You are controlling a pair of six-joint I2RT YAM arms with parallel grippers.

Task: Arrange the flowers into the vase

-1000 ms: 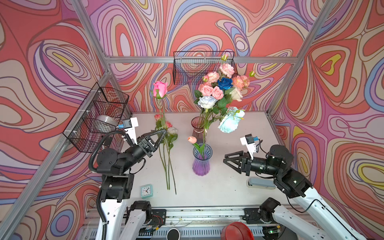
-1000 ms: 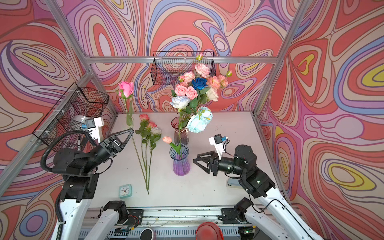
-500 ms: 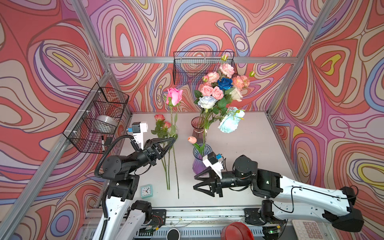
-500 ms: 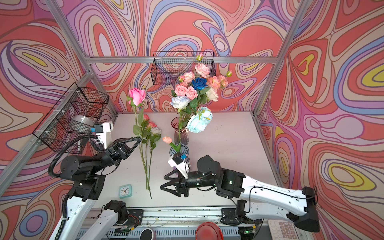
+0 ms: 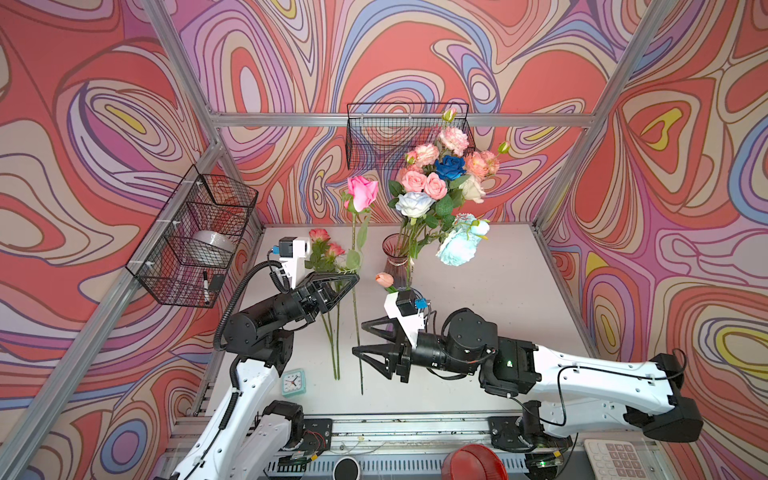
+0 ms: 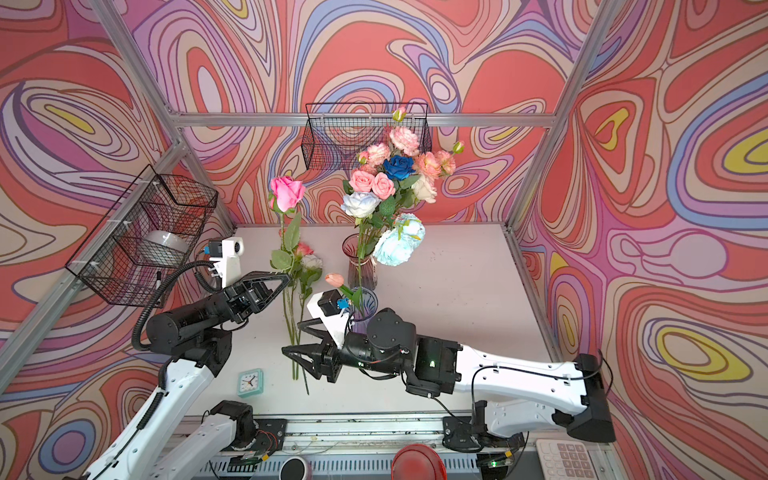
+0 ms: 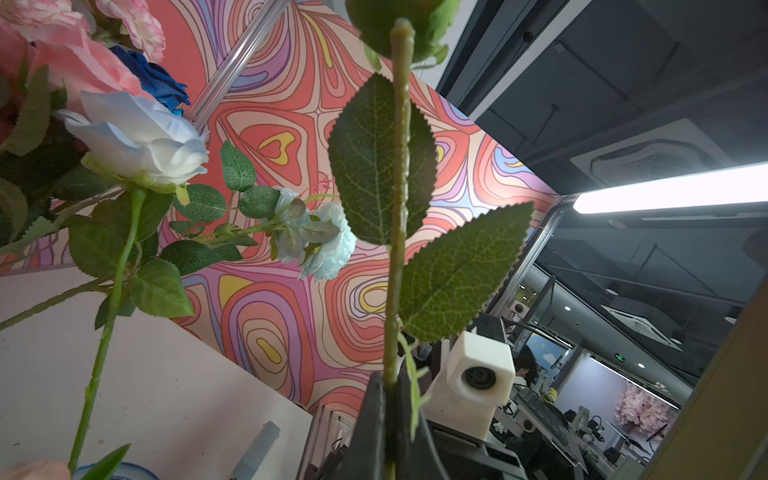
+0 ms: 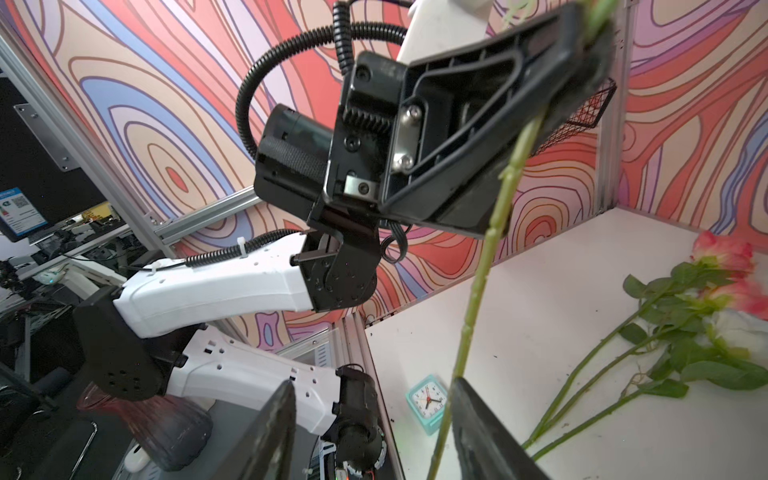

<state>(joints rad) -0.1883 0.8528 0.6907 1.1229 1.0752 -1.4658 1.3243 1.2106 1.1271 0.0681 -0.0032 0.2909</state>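
My left gripper (image 5: 355, 276) (image 6: 289, 276) (image 7: 390, 386) is shut on the stem of a pink rose (image 5: 362, 193) (image 6: 286, 193), holding it upright above the table. Its stem (image 8: 482, 282) hangs down between the fingers of my right gripper (image 5: 358, 338) (image 6: 291, 338) (image 8: 372, 384), which is open and close to the stem's lower part. A pinkish glass vase (image 5: 394, 259) (image 6: 353, 257) holds a bouquet (image 5: 432, 183) of pink, peach, white and blue flowers. A purple vase (image 6: 365, 301) with a tulip stands in front of it. Three more flowers (image 5: 328, 253) (image 8: 706, 316) lie on the table.
A small teal clock (image 5: 294, 382) (image 6: 250, 382) sits near the table's front left. Wire baskets hang on the left wall (image 5: 195, 237) and back wall (image 5: 407, 133). My right arm (image 5: 582, 378) stretches across the front of the table.
My right arm swung from the table's right side to the hanging stem, its jaws widening. My left gripper carried the pink rose rightward, nearer the vases.
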